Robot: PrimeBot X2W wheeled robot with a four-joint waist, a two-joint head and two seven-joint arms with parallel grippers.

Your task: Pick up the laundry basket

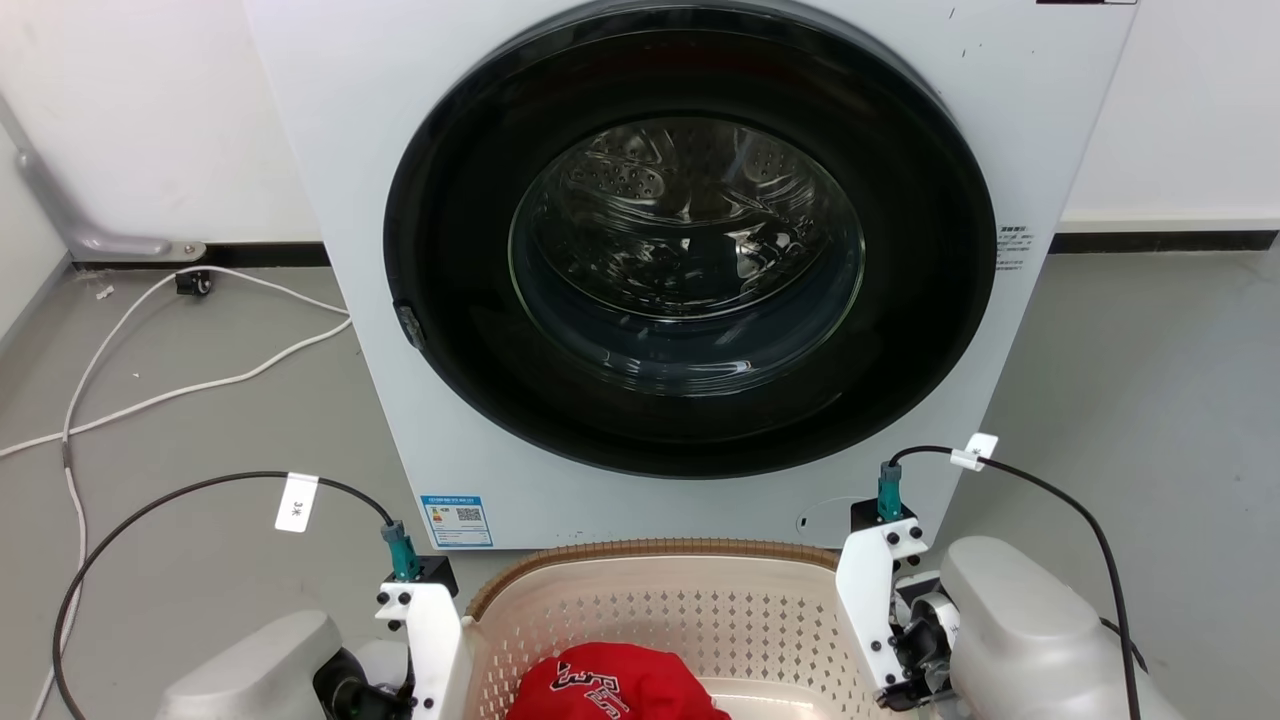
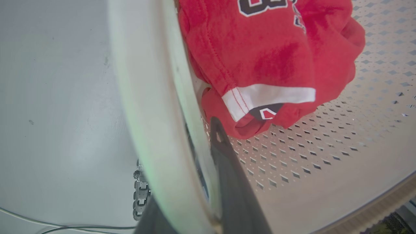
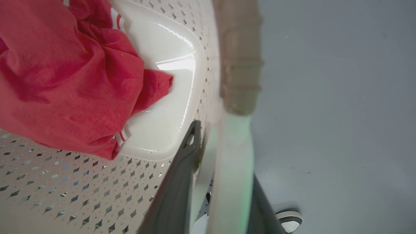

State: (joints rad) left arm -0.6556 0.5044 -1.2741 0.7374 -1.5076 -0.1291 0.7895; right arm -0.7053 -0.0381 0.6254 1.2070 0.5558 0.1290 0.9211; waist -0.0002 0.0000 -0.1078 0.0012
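Nearest us in the head view, two pale forearms, left (image 1: 250,670) and right (image 1: 1030,630), flank the laundry basket (image 1: 650,610), whose near half is cut off by the bottom edge. Its mouth faces up and its long axis runs left to right, just in front of the washing machine (image 1: 690,300) on the grey floor (image 1: 1150,400). A red garment (image 1: 610,685) lies inside, only partly seen. We cannot tell whether the basket rests on the floor.

From the left wrist, we see the left pincer (image 2: 185,169) clamped on the basket's blurred white handle (image 2: 146,97). One dark finger (image 2: 227,175) is inside the perforated wall, the other mostly hidden outside. The garment lies bunched on the bottom.

From the right wrist, the right pincer (image 3: 224,156) likewise grips the right handle (image 3: 235,136), a finger on either side. The brown rim (image 3: 240,65) is out of focus.
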